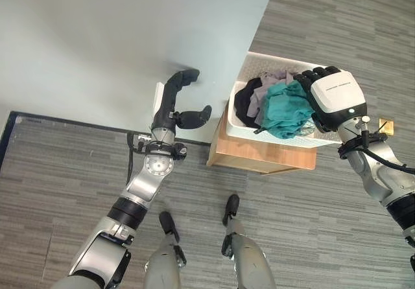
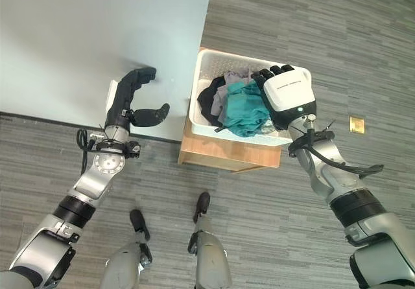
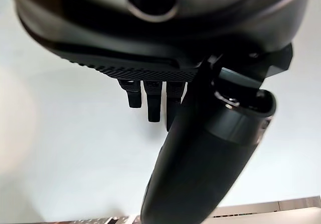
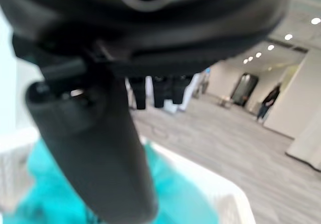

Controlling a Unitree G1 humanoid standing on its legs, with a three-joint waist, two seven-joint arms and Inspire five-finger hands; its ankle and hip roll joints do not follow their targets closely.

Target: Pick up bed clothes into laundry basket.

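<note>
You are looking down at a pale wall (image 1: 97, 43) on the left and a white laundry basket (image 2: 209, 61) sitting on a low wooden stand (image 1: 259, 156) just beside the wall's edge, on the grey striped floor (image 1: 337, 17).

Your right robot hand (image 2: 288, 91) is hovering over the basket's near right part, back of the hand facing up. In the right wrist view its fingers (image 4: 159, 91) are hanging straight down and its thumb (image 4: 95, 148) is standing apart from them, so the hand is spread and pinching nothing. The teal garment (image 1: 285, 111) is lying in the basket directly beneath that hand, heaped on top of the other clothes; whether the fingertips are touching the cloth, you cannot tell.

Beside the teal garment, a grey garment (image 1: 275, 80) and a black garment (image 2: 211, 101) are lying in the basket's left half, the black one draping along the left wall.

Your left robot hand (image 1: 175, 94) is reaching out in front of the wall, near its right edge. Its fingers (image 3: 153, 101) are extending loosely and the thumb (image 1: 194, 115) is standing well apart, holding nothing. The wall in front of it is looking smooth.
</note>
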